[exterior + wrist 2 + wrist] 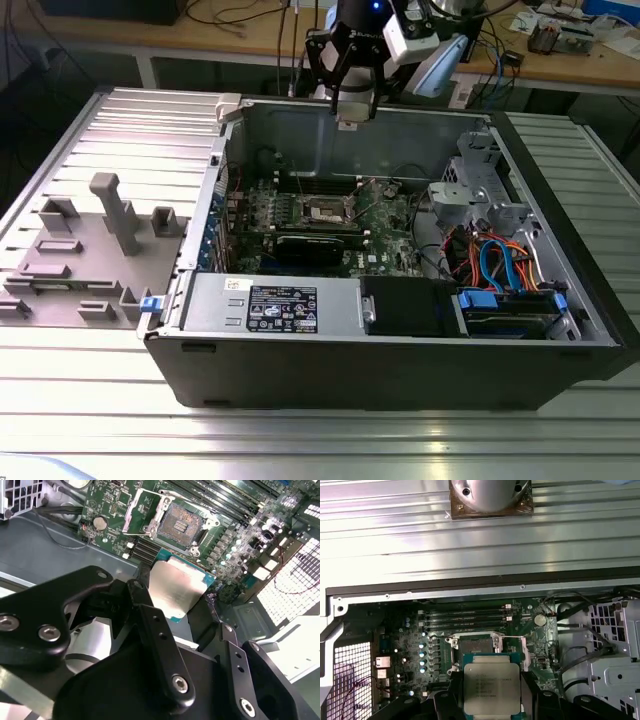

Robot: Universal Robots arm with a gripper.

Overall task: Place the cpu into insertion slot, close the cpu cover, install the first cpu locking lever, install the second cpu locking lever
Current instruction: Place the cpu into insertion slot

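One claw (352, 105) is clenched on the chip (491, 687), hanging well above the open slot (182, 525); any tilt or offset in that grip could seat it crooked and bend contacts.

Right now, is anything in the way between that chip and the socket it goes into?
Nothing visible. The hand holds the cpu over the board; the insertion slot lies bare, and the cpu cover is swung open beside it.
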